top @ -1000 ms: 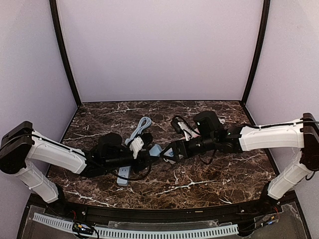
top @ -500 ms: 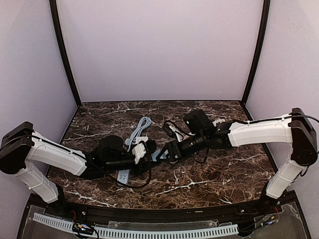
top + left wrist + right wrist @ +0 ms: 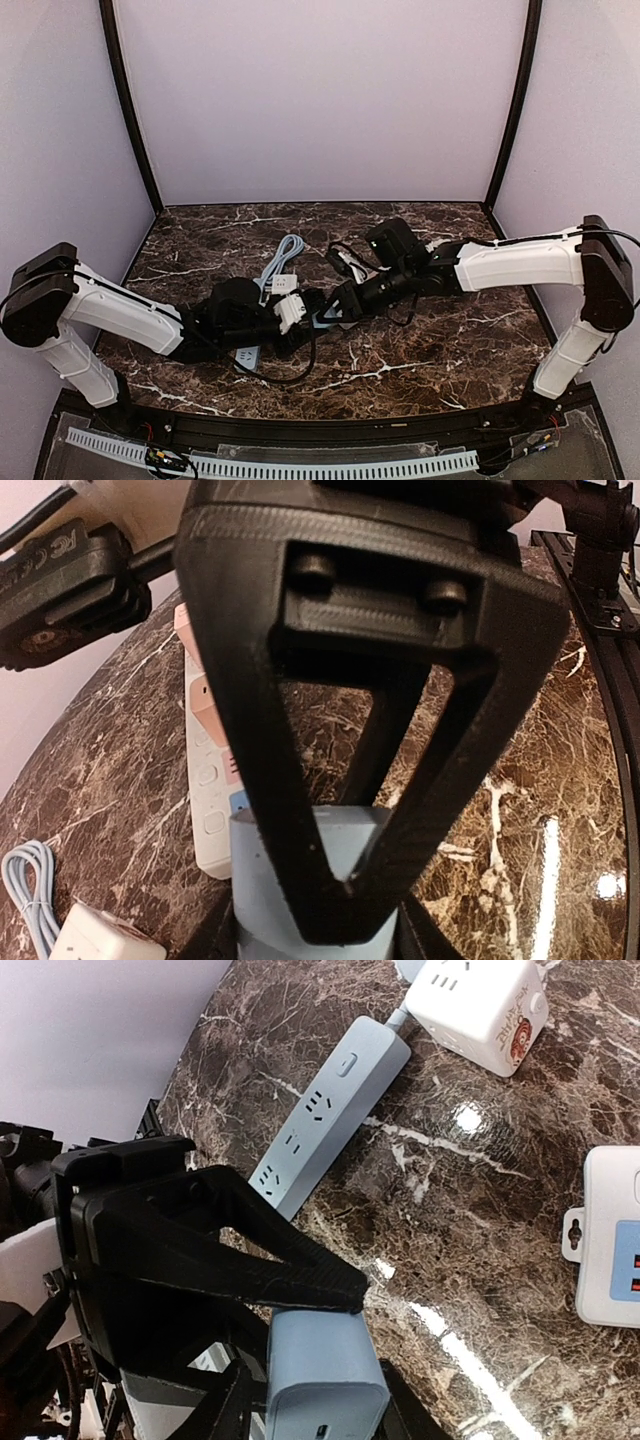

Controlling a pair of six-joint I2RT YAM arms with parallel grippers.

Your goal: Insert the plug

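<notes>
The plug point(image 3: 322, 318), a pale blue block, hangs well above the table between both arms. My left gripper point(image 3: 310, 320) is shut on it from the left, and my right gripper point(image 3: 336, 307) is shut on it from the right. In the left wrist view the plug point(image 3: 300, 875) sits in my left gripper point(image 3: 315, 930), with the right gripper's black triangular finger point(image 3: 280, 780) pressed across it. In the right wrist view the plug point(image 3: 325, 1370) sits in my right gripper point(image 3: 320, 1405) under the left gripper's finger point(image 3: 250, 1250). A blue power strip point(image 3: 325, 1125) lies beyond.
A white cube socket point(image 3: 480, 1000) lies at the strip's far end. A white strip with pink and blue panels point(image 3: 210, 760) lies under the right arm, also seen as the white strip point(image 3: 610, 1250). A coiled blue cable point(image 3: 282, 258) lies behind the left gripper. The blue strip point(image 3: 248, 356) is partly under the left arm.
My right gripper has moved left to the plug and closed its jaws on it. The left arm has shifted a little to the right, still holding the plug.
</notes>
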